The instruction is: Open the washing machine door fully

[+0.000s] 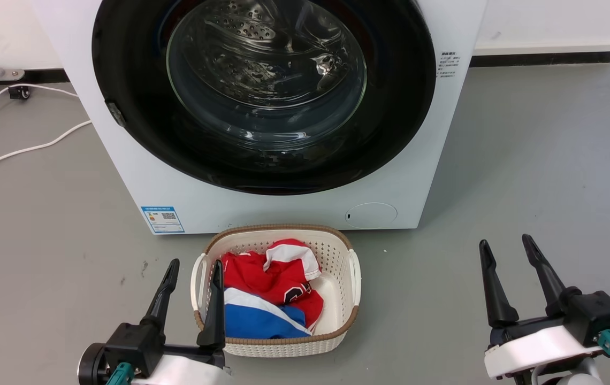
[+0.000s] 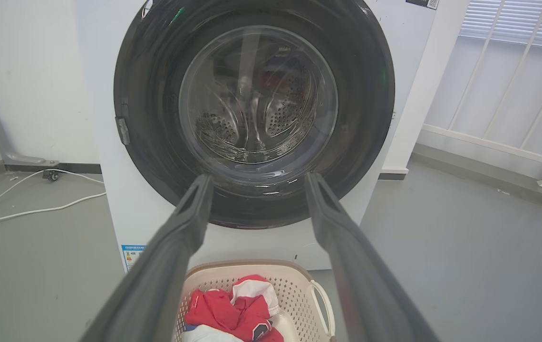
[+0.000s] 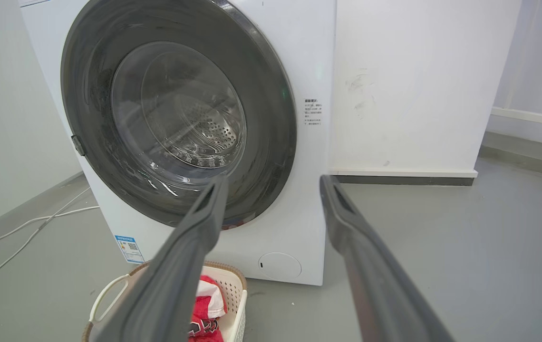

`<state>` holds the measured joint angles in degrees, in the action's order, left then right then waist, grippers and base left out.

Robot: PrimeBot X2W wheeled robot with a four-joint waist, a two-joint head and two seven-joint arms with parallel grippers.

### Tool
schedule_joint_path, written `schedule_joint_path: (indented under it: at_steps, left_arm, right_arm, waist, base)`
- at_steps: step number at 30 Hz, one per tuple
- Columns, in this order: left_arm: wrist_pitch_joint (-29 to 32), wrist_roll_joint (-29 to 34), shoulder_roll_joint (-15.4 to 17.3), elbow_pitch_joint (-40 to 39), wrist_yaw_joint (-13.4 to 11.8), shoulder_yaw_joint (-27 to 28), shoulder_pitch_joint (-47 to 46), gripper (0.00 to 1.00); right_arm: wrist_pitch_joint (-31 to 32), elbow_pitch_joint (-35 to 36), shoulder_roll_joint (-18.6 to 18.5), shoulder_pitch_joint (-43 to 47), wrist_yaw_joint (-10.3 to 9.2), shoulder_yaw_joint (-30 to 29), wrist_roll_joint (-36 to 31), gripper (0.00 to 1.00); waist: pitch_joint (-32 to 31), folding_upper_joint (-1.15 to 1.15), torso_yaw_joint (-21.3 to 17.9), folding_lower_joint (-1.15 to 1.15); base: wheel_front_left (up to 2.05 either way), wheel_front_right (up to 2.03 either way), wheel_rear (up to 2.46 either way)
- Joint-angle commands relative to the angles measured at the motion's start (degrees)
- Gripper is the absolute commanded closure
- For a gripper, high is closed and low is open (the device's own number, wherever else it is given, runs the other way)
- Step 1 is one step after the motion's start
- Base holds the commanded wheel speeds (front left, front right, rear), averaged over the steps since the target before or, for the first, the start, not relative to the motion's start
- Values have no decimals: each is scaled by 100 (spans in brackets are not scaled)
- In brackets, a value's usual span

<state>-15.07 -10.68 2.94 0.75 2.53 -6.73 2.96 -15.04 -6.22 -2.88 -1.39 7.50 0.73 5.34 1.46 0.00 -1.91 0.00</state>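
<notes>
Head view | door shut on machine, upper centre | left gripper lower left, fingers apart | right gripper lower right, fingers apart | basket bottom centre

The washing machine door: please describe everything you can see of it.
The washing machine door is round: a wide glossy black rim around a bulging clear glass bowl, through which the perforated steel drum shows. A small grey tab sits on its left edge. It is shut, flat against the white washing machine. Nothing touches it.
</notes>
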Motion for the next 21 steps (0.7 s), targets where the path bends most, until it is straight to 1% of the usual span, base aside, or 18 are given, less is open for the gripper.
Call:
schedule_joint_path:
  at_steps: [1,14,19,20,21]
  left_arm:
    - [-16,23,-8,-9,26,17,33,0]
    - [-16,16,-9,-7,31,-24,16,0]
    - [-16,-3,-8,-17,17,-51,-21,0]
    - [-16,-1,-8,-23,17,-58,-36,0]
    - [-16,2,-8,-28,15,-64,-59,0]
  right_arm:
    - [-22,-17,1,-9,-2,8,37,0]
    - [-22,-21,1,-12,-2,37,34,0]
    - [-22,10,1,-62,-2,50,140,0]
    - [-21,16,1,-74,-2,48,135,50]
    - [-21,8,-1,-93,-2,-15,216,85]
  waist:
    - [-2,0,-2,0]
    - [30,0,-26,0]
    - [91,0,-8,0]
    - [120,0,-1,0]
    - [155,0,7,0]
  base:
    - [0,0,0]
    - [0,0,0]
    - [0,0,0]
    - [0,0,0]
    - [0,0,0]
